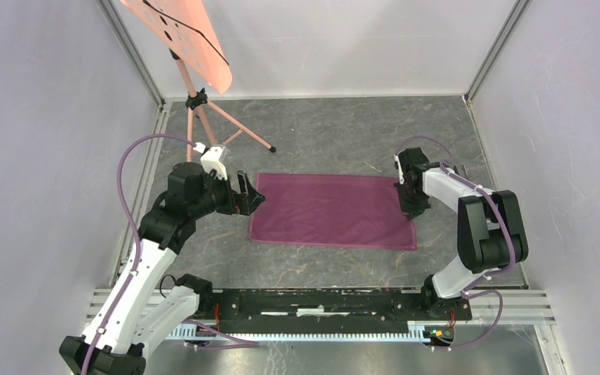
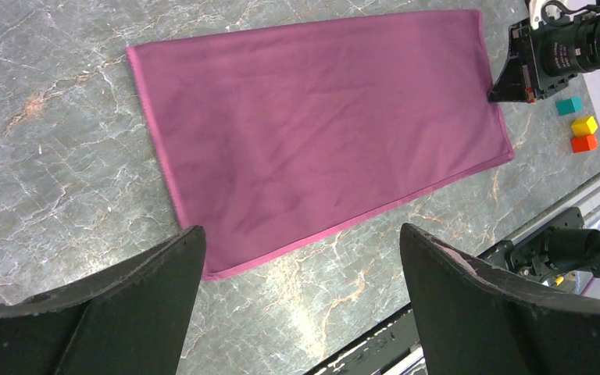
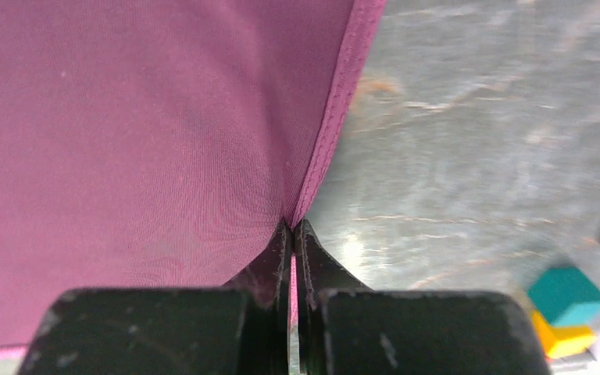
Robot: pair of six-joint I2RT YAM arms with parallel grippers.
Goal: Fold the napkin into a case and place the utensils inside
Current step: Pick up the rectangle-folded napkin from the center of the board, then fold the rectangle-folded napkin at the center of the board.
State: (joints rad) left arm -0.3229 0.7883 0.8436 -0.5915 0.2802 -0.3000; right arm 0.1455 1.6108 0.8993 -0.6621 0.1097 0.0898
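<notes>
The plum-maroon napkin (image 1: 332,211) lies flat on the marble table as a wide rectangle. It also shows in the left wrist view (image 2: 320,125) and in the right wrist view (image 3: 141,133). My right gripper (image 1: 408,197) is shut on the napkin's right hem; in the right wrist view (image 3: 293,228) the hem is pinched between the closed fingers. My left gripper (image 1: 248,195) is open and empty, just off the napkin's left edge; in the left wrist view (image 2: 301,238) its fingers stand wide apart above the near left corner. The utensils are only partly in view, right of the napkin.
An orange stand with a slanted board (image 1: 195,101) is at the back left. Small teal (image 2: 569,105), yellow (image 2: 584,125) and orange (image 2: 583,144) cubes sit right of the napkin. The black rail (image 1: 320,301) runs along the near edge. Walls close in on both sides.
</notes>
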